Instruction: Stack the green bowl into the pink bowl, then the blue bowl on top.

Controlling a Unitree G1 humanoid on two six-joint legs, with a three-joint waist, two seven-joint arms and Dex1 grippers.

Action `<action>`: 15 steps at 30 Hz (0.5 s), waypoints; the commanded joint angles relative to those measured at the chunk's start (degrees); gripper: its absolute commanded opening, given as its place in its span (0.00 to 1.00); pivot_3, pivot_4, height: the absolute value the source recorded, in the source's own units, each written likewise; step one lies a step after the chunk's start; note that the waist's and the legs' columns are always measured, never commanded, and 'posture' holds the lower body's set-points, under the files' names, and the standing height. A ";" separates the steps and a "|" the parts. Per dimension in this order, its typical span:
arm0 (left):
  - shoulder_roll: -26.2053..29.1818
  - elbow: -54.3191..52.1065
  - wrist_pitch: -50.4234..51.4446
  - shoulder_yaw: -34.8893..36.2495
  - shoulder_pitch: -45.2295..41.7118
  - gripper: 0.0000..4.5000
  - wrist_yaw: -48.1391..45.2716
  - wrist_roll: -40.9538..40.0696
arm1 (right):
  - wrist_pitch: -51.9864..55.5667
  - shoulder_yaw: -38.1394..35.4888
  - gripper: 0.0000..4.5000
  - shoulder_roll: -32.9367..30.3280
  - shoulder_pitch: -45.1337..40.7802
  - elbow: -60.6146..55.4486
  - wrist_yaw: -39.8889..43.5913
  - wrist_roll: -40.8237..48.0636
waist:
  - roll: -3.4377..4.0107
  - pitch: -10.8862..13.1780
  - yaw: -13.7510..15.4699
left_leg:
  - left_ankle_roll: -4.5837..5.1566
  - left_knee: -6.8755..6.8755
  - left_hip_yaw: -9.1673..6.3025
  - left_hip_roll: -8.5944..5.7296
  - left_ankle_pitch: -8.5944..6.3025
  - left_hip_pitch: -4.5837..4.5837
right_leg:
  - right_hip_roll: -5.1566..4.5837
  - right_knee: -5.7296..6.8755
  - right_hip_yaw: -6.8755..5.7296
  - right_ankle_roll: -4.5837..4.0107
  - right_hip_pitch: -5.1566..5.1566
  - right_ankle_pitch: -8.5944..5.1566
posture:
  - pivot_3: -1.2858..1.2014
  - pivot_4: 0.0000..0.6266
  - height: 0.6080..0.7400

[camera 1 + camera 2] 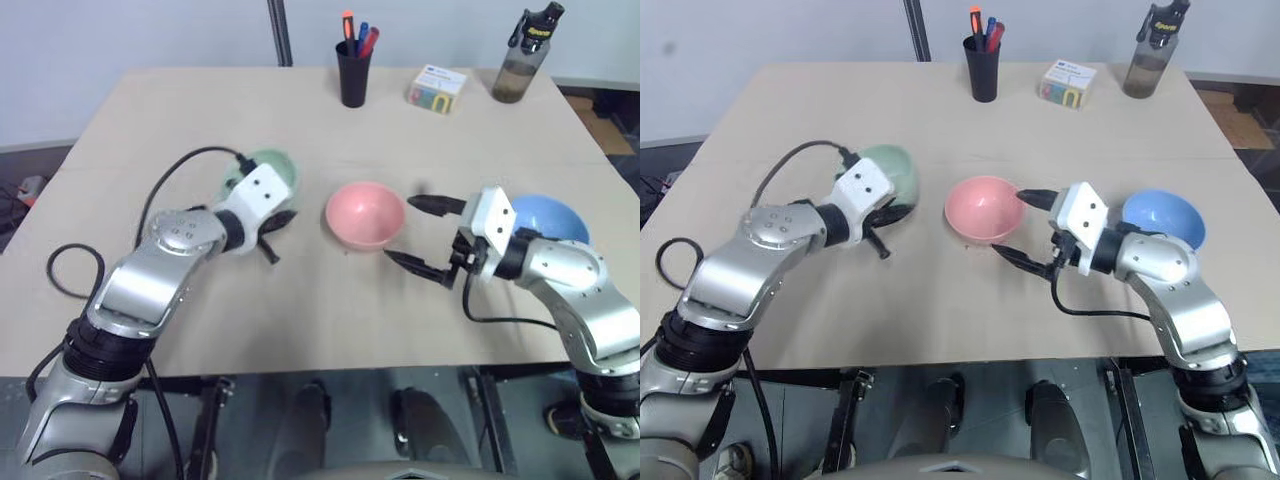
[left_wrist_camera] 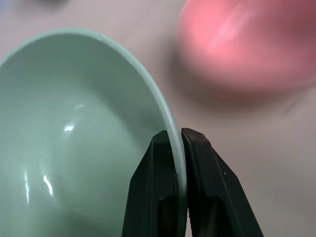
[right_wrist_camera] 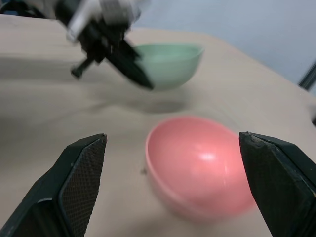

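My left gripper [image 2: 178, 134] is shut on the rim of the green bowl [image 2: 74, 138], one finger inside and one outside. The green bowl [image 3: 170, 61] hangs tilted a little above the table, to the left of the pink bowl [image 1: 365, 213]. The pink bowl sits upright on the table at the middle. My right gripper [image 1: 400, 228] stands open just right of the pink bowl, its fingers spread wide and pointing at it without touching. The blue bowl [image 1: 555, 218] rests on the table behind the right hand, at the far right.
A black pen cup [image 1: 353, 72], a small white box [image 1: 438, 88] and a bottle [image 1: 525, 55] stand along the table's far edge. A black cable [image 1: 70, 270] loops off my left arm over the table's near left.
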 commanded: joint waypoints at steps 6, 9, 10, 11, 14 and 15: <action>-6.30 11.37 -18.15 -6.32 -10.24 0.03 -14.73 2.32 | -0.32 -15.87 1.00 -2.81 20.61 -13.55 -3.88 4.48 | -0.01 -0.02 -0.08 | 0.01 0.07 0.02 0.00 0.00 0.03 | 0.00 -0.01 0.01 0.11 0.07 -0.06 | 0.52 0.24 1.00; -9.21 17.58 -22.20 -8.49 -12.84 0.03 -18.35 3.56 | -0.47 -18.49 1.00 -2.36 25.24 -16.05 -6.54 3.73 | 0.01 -0.03 -0.23 | 0.02 0.12 0.03 0.02 0.00 0.07 | 0.02 0.07 0.02 0.10 0.07 -0.08 | 0.52 0.24 1.00; -10.34 19.36 -23.21 -8.86 -13.64 0.10 -19.11 3.82 | -0.56 -18.88 1.00 -2.41 26.17 -16.60 -7.20 3.51 | 0.01 -0.03 -0.30 | 0.02 0.17 0.04 0.05 0.00 0.08 | 0.05 0.08 0.02 0.08 0.06 -0.09 | 0.52 0.24 1.00; -11.20 20.78 -24.06 -9.15 -14.24 0.19 -19.82 4.06 | -0.64 -19.00 1.00 -2.49 26.74 -16.99 -7.71 3.42 | 0.01 -0.03 -0.25 | 0.02 0.19 0.04 0.04 0.00 0.07 | 0.04 0.09 0.03 0.01 0.07 -0.13 | 0.52 0.24 1.00; -13.83 23.53 -26.35 -9.14 -15.10 0.38 -20.21 4.91 | -0.96 -18.82 1.00 -3.01 27.45 -17.56 -9.30 1.99 | 0.00 -0.03 -0.02 | 0.02 0.35 0.04 0.03 0.00 0.04 | 0.04 0.13 0.03 -0.09 0.10 -0.19 | 0.52 0.24 1.00; -14.40 23.97 -26.64 -8.81 -15.21 0.41 -20.23 5.00 | -0.95 -18.72 1.00 -3.26 27.52 -17.64 -9.68 1.59 | 0.01 -0.03 -0.01 | 0.02 0.38 0.03 0.03 0.00 0.01 | 0.04 0.13 0.03 -0.08 0.11 -0.19 | 0.52 0.24 1.00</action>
